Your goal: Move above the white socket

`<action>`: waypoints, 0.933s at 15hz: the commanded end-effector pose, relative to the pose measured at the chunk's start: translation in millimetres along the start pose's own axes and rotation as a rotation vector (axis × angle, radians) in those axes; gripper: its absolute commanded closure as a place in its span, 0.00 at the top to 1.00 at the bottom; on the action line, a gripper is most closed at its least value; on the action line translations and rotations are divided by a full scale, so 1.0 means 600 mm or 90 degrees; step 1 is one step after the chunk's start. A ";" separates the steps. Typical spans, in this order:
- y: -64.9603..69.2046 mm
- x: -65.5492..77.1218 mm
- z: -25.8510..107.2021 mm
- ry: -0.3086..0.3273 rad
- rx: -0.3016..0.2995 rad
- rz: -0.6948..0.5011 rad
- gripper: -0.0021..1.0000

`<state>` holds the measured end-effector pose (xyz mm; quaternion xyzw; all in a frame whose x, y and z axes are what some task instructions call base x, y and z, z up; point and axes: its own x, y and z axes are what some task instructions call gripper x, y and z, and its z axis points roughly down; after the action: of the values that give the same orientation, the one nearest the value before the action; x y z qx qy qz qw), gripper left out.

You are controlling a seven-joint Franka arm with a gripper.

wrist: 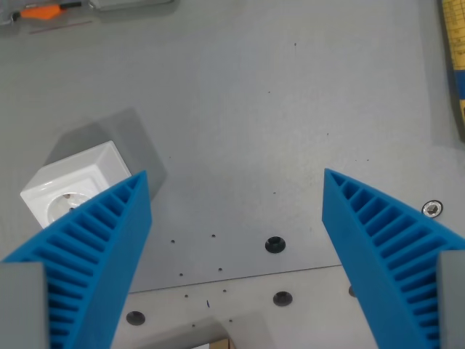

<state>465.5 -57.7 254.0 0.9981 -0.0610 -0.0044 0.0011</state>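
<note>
The white socket (73, 183) is a small white box with a round recessed face, standing on the grey table at the wrist view's left. My gripper (235, 178) is open and empty, with two blue ribbed fingers (98, 247) spread wide. The left finger overlaps the socket's lower right corner in the picture. The socket lies well to the left of the gap between the fingers.
Black screw holes (275, 244) and a seam (240, 280) mark the grey plate below the gripper. A silver bolt (432, 209) sits at the right. An orange-tipped tool (40, 11) lies at the top left. A yellow strip (454, 43) runs along the right edge.
</note>
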 end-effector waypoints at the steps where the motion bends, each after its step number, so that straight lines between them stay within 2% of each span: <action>1: 0.000 0.000 -0.002 0.002 0.000 0.000 1.00; 14: -0.011 -0.007 0.007 0.010 -0.001 -0.031 1.00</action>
<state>465.4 -53.2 250.8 0.9985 -0.0541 -0.0080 0.0013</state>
